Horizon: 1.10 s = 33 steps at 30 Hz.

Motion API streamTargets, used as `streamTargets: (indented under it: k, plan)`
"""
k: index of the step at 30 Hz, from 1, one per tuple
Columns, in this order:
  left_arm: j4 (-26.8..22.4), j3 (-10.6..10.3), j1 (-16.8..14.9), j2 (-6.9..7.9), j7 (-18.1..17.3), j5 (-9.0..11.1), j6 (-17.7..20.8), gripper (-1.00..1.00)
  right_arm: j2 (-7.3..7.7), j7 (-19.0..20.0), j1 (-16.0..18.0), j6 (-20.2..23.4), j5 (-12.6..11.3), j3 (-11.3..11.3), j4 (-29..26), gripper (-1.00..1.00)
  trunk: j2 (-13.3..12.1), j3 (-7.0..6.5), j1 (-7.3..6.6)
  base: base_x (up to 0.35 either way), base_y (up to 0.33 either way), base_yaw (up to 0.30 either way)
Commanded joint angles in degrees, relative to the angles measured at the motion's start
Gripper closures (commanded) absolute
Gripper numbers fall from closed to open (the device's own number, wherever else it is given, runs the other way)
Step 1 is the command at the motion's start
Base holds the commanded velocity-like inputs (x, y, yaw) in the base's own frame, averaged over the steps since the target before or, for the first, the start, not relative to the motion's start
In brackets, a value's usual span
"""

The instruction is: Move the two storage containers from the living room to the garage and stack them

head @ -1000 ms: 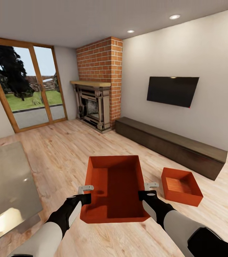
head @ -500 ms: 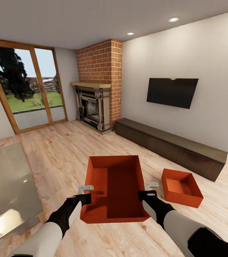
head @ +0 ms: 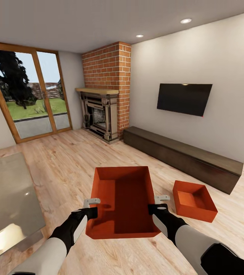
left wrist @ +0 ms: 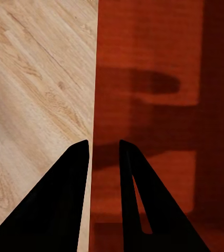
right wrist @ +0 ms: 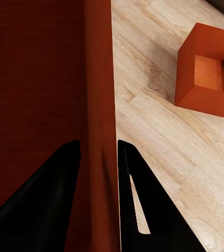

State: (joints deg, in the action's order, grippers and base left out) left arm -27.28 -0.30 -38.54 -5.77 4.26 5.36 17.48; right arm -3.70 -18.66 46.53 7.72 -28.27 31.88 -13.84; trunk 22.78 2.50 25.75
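One container is held between both arms above the wood floor of the living room, its open top facing up. The left gripper is clamped on the container's left wall; in the left wrist view the thin wall edge is seen passing between the two fingers, one outside and one inside the box. The right gripper is clamped likewise on the right wall; in the right wrist view that wall is pinched between the two dark fingers.

The second container is seen resting on the wood floor to the right of the held one, apart from it, and near the long dark cabinet along the right-hand wall. It is also visible in the right wrist view, upright and open-topped.

A black TV is mounted above the cabinet. A brick fireplace stands in the corner, with a glazed wooden door to its left. A glass table top is noted beside the left arm.
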Motion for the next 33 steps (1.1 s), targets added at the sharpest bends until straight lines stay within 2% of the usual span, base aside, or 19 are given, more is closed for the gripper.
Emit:
streamTargets:
  k: [1, 8, 33]
  plan:
    - [-0.2, 0.1, 0.0, 0.06, 1.1, -1.1, 0.5, 1.00, 0.18, -0.8, 0.1, 0.5, 0.1, 0.6, 0.0, 1.00, 0.1, 0.13, 0.04, 0.000, 0.000, 0.000]
    - [-0.2, 0.1, 0.0, 0.06, 1.1, -1.1, 0.5, 1.00, 0.18, -0.8, 0.1, 0.5, 0.1, 0.6, 0.0, 1.00, 0.1, 0.13, 0.04, 0.000, 0.000, 0.061]
    - [-0.2, 0.1, 0.0, 0.06, 1.2, -1.2, 0.5, 1.00, 0.18, -0.8, 0.1, 0.5, 0.1, 0.6, 0.0, 1.00, 0.1, -0.45, 0.04, 0.000, 0.000, 0.285]
